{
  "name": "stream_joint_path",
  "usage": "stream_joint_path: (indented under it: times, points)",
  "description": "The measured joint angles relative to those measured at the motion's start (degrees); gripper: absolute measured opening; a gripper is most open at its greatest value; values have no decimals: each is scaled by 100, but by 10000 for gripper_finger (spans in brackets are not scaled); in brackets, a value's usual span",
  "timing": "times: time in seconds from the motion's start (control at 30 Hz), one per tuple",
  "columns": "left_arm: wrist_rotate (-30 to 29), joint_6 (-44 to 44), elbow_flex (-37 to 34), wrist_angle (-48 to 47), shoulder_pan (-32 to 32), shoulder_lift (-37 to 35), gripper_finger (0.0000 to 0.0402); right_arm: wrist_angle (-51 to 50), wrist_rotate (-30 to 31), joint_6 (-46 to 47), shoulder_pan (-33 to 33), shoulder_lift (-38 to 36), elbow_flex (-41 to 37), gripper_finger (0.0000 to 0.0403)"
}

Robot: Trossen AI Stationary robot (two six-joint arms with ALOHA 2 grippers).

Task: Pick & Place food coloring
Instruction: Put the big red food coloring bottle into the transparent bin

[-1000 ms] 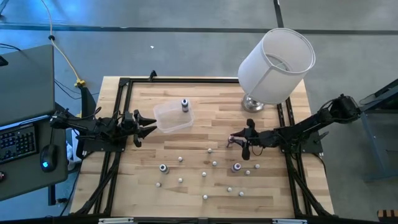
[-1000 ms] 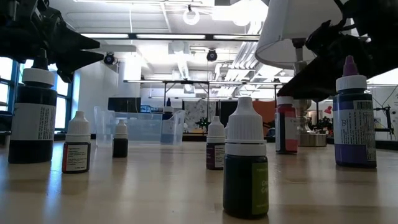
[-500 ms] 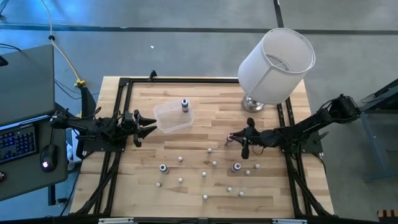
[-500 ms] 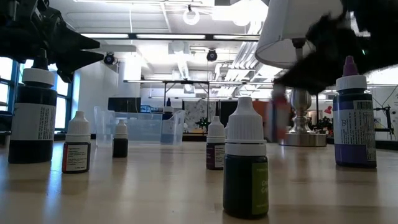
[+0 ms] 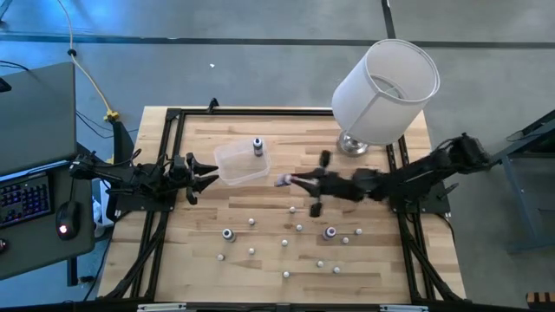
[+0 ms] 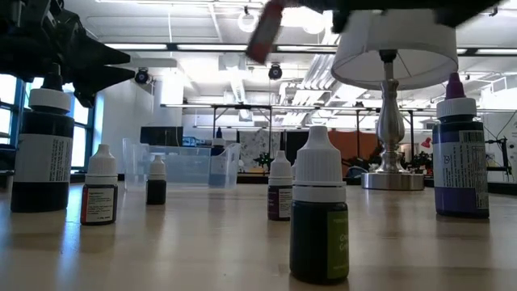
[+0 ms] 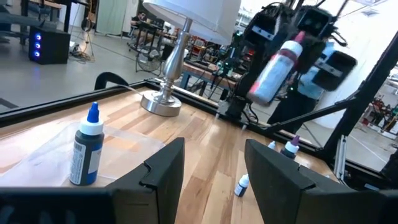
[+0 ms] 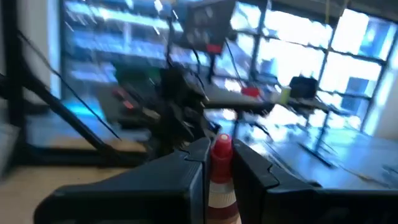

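Several tiny food coloring bottles stand on the near half of the table, among them a purple-topped one (image 5: pixel 330 232), a dark-topped one (image 5: pixel 228 234) and small whitish ones (image 5: pixel 285 243). A blue-topped bottle (image 5: pixel 257 146) stands inside the clear tub (image 5: pixel 236 170). My right gripper (image 5: pixel 293 182) reaches over the middle of the table, just right of the tub, shut on a pink-topped bottle (image 5: pixel 284 181). My left gripper (image 5: pixel 211 176) waits open at the tub's left side. My right gripper (image 8: pixel 221 163) pinches the pink-topped bottle by its pink cap between the two fingers, one on each side. The body (image 8: pixel 222 148) sticks out past the fingertips, toward the table's left. The bottle (image 6: pixel 265 28) is lifted clear of the table and tilted.
A big white lampshade (image 5: pixel 384 88) on a metal base (image 5: pixel 352 145) stands at the far right of the table. A black frame (image 5: pixel 260 113) runs along the table's edges. A laptop and a mouse (image 5: pixel 62 230) sit beyond the left edge. Bare wood lies between the tub and the lamp.
My right gripper has risen and travelled toward the table's left, from the right-middle of the table to just right of the tub. The pink-topped bottle that stood on the table in its fingers has been lifted clear and tipped over.
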Motion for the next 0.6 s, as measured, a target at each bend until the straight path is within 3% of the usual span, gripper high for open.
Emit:
stream_joint_path:
  times: [0.2, 0.4, 0.6]
  points:
    - [-36, 0, 1, -2, 0, 0, 168, -1227, 857, 293, -528, 1556, 1515, 37]
    - [-37, 0, 0, -2, 0, 0, 168, -1209, 655, 779, -1015, 2675, 2450, 41]
    - [-25, 0, 1, -4, 0, 0, 168, -1439, 696, 1268, -1407, 3174, 2719, 39]
